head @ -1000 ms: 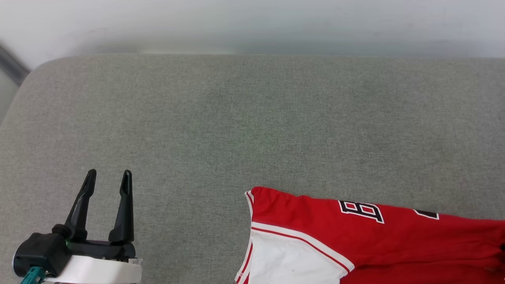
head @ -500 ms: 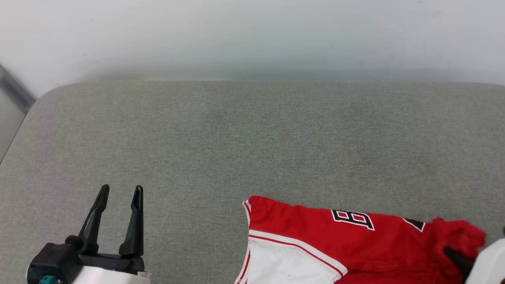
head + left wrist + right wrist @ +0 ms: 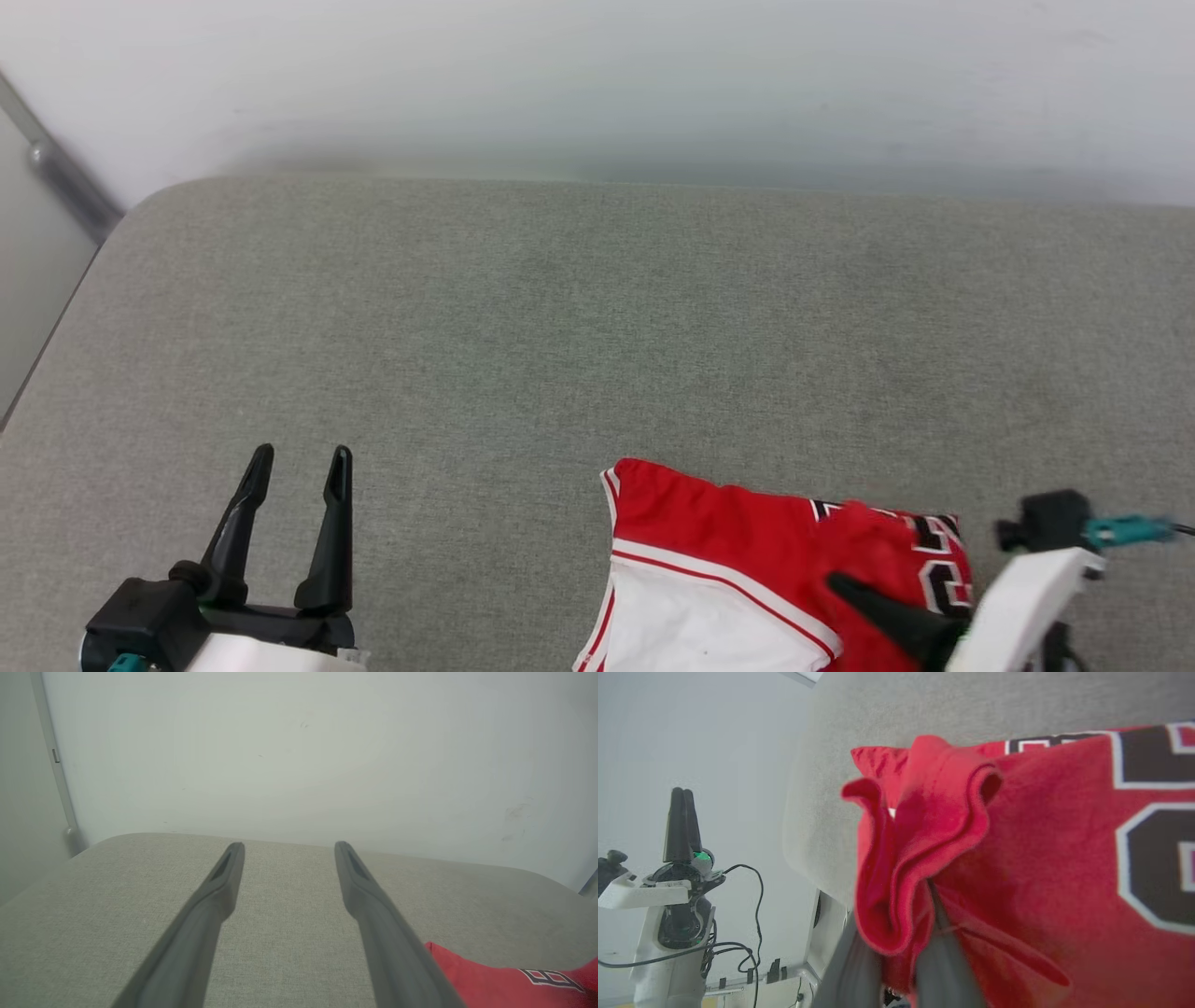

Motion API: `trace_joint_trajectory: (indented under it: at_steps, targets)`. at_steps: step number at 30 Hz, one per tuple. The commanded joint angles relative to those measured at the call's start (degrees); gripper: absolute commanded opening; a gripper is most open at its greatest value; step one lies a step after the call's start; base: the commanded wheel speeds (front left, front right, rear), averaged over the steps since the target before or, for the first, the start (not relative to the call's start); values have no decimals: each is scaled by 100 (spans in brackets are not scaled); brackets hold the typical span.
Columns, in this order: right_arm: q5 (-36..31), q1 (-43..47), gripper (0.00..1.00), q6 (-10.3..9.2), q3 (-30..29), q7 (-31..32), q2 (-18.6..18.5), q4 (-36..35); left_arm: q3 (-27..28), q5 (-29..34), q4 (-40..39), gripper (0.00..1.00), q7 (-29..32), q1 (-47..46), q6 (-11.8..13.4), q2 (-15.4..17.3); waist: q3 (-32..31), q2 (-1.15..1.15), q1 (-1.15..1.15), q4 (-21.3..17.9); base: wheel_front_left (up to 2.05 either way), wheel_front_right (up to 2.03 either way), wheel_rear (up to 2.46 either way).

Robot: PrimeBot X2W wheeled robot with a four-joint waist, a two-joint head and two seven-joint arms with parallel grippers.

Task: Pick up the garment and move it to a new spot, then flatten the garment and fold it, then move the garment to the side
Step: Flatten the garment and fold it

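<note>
Garment (image 3: 728,532) of red jersey, white-sleeved with black-and-white lettering, lies rumpled on a grey cushion (image 3: 560,327). Right gripper (image 3: 840,588) pinches a bunched red fold of it in clenched jaws. Left gripper (image 3: 303,455) stands well apart from the cloth, jaws spread wide, nothing between them.

Red garment (image 3: 738,523), white sleeve, black lettering; right end bunched, on grey cushion (image 3: 560,327).
</note>
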Motion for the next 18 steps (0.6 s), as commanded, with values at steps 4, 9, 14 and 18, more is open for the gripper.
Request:
trace_joint_trajectory:
  at_steps: [4, 9, 14, 18]
  targets:
    - [404, -381, 0, -2, 831, -541, 22, 444, -74, -27, 56, 100, -12, -79, -8, -13, -4, 0, 0, 111, 0, 0, 0]
    - [618, -854, 0, -2, 1390, -1169, 22, 1191, -163, -56, 91, 100, -12, -88, -8, -34, 4, 0, 0, 234, 0, 0, 0]
    - [643, -1352, 0, -2, 1743, -1600, 20, 2117, -158, -89, 112, 100, -12, -87, -8, -19, 32, 0, 0, 337, 0, 0, 0]
    - [772, -1561, 100, -1, 2159, -1794, 24, 2563, -158, -84, 140, 100, -13, -97, -8, -9, 25, 0, 0, 397, 0, 0, 0]
